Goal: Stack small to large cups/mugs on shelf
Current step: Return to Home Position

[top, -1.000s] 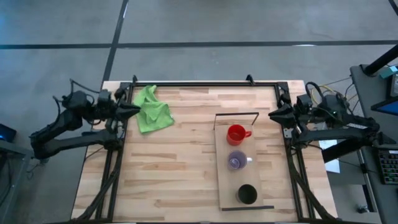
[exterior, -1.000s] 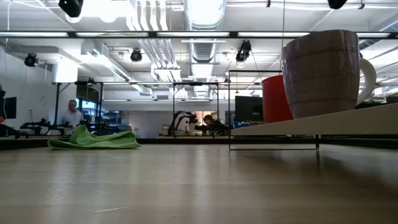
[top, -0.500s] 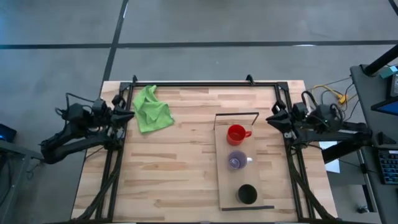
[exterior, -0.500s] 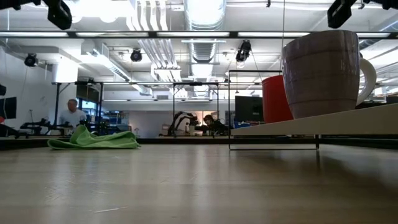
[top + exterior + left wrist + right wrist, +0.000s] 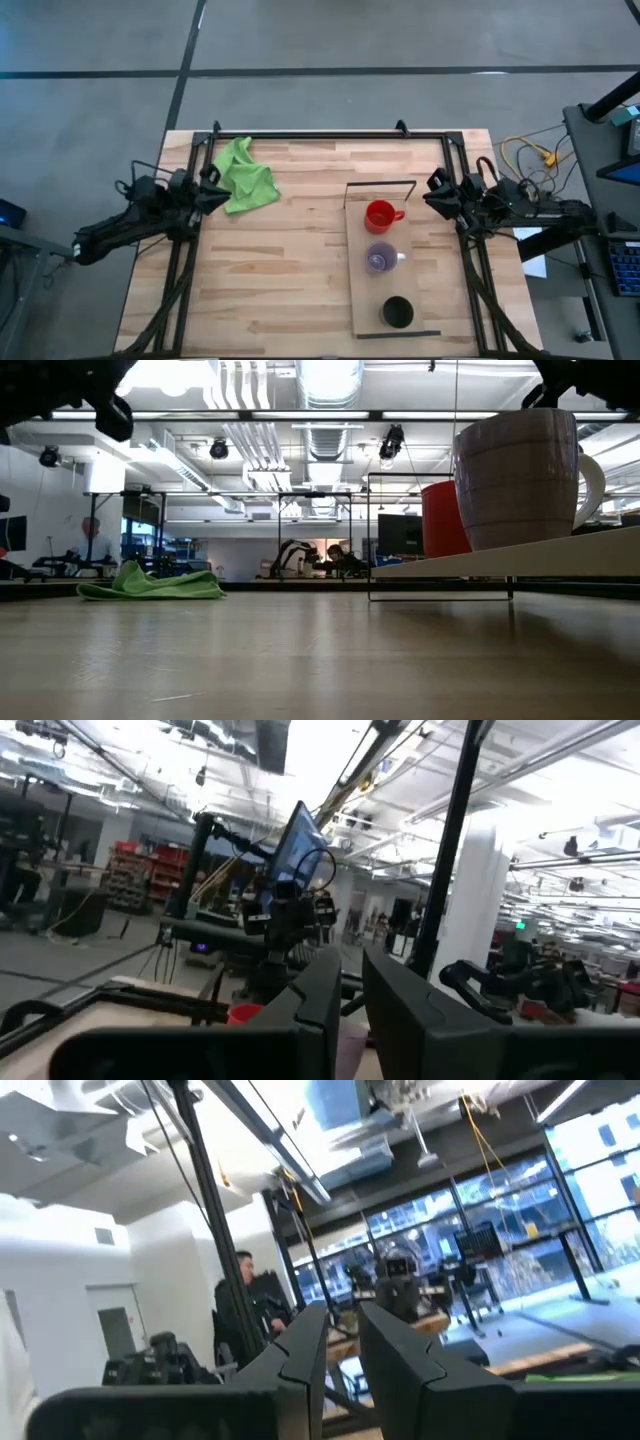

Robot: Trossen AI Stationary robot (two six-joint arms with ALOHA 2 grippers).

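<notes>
Now we see all three cups standing upright in a row on the shelf [image 5: 362, 290], which lies on the right half of the surface [image 5: 280, 270]. The red cup [image 5: 379, 215] is at the end closest to both arms, the purple cup [image 5: 380, 259] sits in the middle, and the black cup [image 5: 397, 312] is at the other end; none touch. The left end effector [image 5: 218, 192] sits at the surface's left edge, just beside the green cloth [image 5: 245, 176]. The right end effector [image 5: 434, 193] sits at the right edge, near the red cup. Both have fingers drawn nearly together, gripping nothing.
</notes>
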